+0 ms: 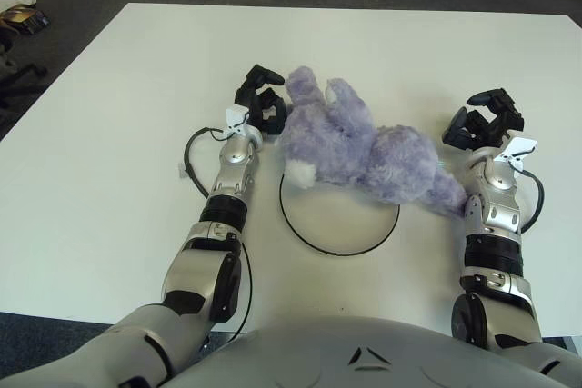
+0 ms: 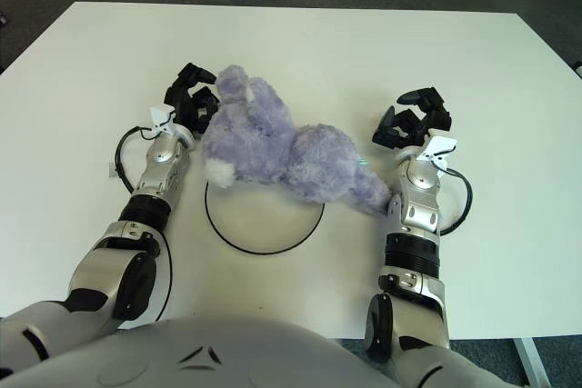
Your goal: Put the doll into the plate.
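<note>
While sprawled over plate (image 1: 338, 244) rim's far edge, doll (image 1: 364, 147) between hands: left hand (image 1: 261, 106) touching its head, fingers curled; right hand (image 1: 485, 120) just beside, fingers curled too, holding nothing.

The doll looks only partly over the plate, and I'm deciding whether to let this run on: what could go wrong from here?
1. The doll lies across the plate's far rim, mostly off it, so it may settle on the table.
2. The left hand shows against the doll's head; pulling away could drag it.
3. The right hand, nearly closed, shows beside its other end and could snag the fur.
</note>
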{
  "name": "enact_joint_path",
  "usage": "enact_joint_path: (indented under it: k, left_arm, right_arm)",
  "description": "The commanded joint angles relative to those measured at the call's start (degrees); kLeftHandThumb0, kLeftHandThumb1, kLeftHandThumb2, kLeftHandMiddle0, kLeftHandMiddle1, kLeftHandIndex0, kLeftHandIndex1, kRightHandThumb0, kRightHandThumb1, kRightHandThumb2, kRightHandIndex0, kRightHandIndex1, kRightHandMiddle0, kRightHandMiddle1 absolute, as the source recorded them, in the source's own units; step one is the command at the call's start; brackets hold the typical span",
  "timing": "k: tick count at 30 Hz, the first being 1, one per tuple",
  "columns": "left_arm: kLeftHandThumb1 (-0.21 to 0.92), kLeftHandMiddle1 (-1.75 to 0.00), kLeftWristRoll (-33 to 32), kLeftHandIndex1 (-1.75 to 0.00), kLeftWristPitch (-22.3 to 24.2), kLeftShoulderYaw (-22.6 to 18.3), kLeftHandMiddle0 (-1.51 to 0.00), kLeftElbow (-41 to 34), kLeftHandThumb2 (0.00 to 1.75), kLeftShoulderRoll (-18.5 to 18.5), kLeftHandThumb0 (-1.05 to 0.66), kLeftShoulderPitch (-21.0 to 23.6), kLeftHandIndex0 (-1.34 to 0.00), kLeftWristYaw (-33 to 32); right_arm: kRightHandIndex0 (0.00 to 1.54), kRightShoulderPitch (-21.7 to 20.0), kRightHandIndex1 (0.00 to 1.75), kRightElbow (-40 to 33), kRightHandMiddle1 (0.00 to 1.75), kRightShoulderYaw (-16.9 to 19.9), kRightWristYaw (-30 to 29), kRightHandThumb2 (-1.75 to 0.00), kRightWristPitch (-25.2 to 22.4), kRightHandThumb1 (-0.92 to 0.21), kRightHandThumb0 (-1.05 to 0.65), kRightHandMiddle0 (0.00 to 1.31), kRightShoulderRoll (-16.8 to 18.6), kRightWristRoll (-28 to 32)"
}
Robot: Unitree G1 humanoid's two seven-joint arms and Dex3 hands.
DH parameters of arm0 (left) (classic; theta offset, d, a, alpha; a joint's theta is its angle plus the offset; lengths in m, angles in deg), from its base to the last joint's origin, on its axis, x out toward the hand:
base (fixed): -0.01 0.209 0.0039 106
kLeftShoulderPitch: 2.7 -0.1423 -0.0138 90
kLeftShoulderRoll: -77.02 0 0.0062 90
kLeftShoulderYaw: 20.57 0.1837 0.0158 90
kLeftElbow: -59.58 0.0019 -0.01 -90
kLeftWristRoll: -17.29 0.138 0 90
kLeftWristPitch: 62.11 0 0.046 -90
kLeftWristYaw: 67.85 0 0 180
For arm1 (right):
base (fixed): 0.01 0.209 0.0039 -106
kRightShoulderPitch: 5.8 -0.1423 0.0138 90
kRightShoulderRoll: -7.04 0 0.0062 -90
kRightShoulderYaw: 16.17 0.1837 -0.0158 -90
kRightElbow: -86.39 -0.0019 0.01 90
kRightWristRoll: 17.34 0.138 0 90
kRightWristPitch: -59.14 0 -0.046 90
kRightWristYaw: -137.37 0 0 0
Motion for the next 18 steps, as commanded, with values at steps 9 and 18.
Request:
enact_joint_path:
  k: [9, 18]
  left_arm:
    - [0.20, -1.75, 0.56, -1.75, -1.52, 0.00, -0.59, 1.17, 1.47, -0.22, -0.01, -0.08, -0.57, -0.74]
    - [0.07, -1.75, 0.39, -1.73, -1.27, -0.42, -0.79, 1.14, 1.61, -0.57, -0.01, 0.17, -0.58, -1.56]
  right_arm:
    - [0.87, 0.25, 1.74, 1.46, 1.75, -0.53, 0.44, -1.75, -1.16, 0.06, -0.01, 0.68, 1.51, 1.32]
    - [0.88, 2.11, 1.75, -6.99, 1.74, -1.20, 1.35, -1.75, -7.53, 0.06, -0.01, 0.69, 1.52, 3.18]
